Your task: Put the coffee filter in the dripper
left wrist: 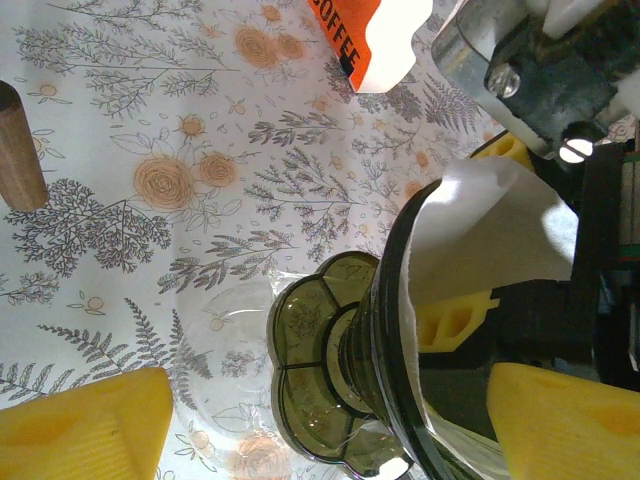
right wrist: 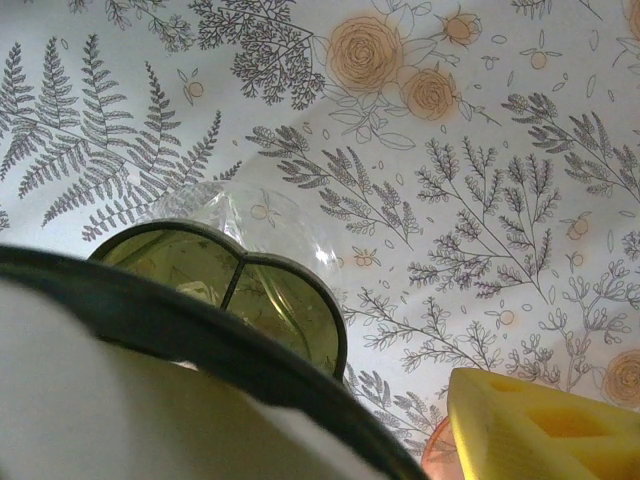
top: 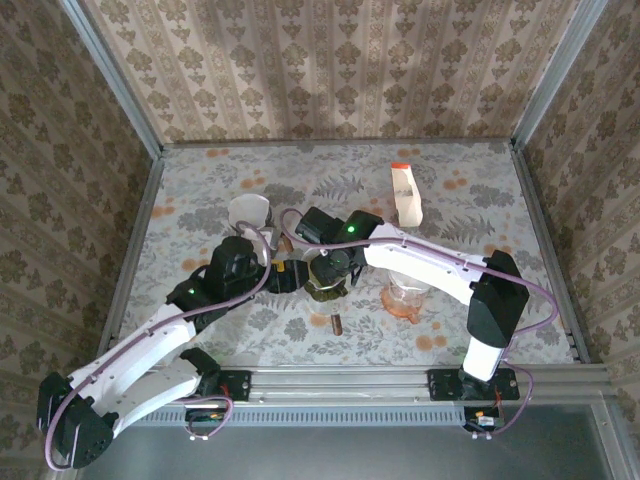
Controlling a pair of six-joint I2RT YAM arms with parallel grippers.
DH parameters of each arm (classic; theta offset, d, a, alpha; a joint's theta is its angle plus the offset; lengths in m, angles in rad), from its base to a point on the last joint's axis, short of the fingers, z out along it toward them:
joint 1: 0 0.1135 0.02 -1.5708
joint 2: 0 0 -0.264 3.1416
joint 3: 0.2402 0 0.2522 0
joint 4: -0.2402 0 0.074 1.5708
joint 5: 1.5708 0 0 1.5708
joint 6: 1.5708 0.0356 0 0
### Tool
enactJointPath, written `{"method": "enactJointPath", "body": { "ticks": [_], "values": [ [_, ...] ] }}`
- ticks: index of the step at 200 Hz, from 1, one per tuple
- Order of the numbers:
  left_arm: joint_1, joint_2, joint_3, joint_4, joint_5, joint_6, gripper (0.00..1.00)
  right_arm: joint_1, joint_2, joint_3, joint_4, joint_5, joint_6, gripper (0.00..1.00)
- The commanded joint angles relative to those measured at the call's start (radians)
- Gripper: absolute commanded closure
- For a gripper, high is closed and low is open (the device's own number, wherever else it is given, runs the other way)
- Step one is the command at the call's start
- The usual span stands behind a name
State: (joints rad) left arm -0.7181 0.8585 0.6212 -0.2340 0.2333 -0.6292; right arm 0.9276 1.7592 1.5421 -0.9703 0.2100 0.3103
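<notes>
Coffee filter point(left wrist: 490, 230) sits partly inside the dripper point(left wrist: 320, 385), left gripper point(left wrist: 320, 425) spread open astride it, right gripper point(top: 333, 262) at the rim, grip unreadable; seat the paper evenly against the cone wall before you back out.

Coffee bag point(left wrist: 372, 40) cut by the top edge; dripper point(right wrist: 200, 345) — rim blurred.

Filter point(left wrist: 480, 230) inside dripper point(left wrist: 330, 370) on glass server
</notes>
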Motion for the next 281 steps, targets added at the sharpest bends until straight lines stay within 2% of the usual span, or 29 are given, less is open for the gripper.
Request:
{"method": "enactJointPath", "body": {
  "ticks": [1, 94, 160, 207, 281],
  "values": [
    [0.007, 0.001, -0.014, 0.02, 0.017, -0.018, 0.16, 0.005, 0.017, -0.026, 0.008, 0.026, 0.018, 0.33],
    [0.006, 0.006, -0.023, 0.024, 0.017, -0.023, 0.19, 0.005, -0.006, -0.034, 0.037, 0.043, 0.033, 0.33],
    [0.007, 0.007, -0.031, 0.024, 0.014, -0.027, 0.24, 0.005, -0.115, 0.016, 0.028, 0.061, 0.047, 0.28],
    [0.008, 0.006, -0.033, 0.031, 0.014, -0.032, 0.24, 0.006, -0.247, -0.049, 0.025, 0.094, 0.083, 0.27],
    [0.011, 0.01, -0.034, 0.034, 0.015, -0.033, 0.24, 0.004, -0.302, -0.149, 0.025, 0.1, 0.118, 0.36]
  ]
}}
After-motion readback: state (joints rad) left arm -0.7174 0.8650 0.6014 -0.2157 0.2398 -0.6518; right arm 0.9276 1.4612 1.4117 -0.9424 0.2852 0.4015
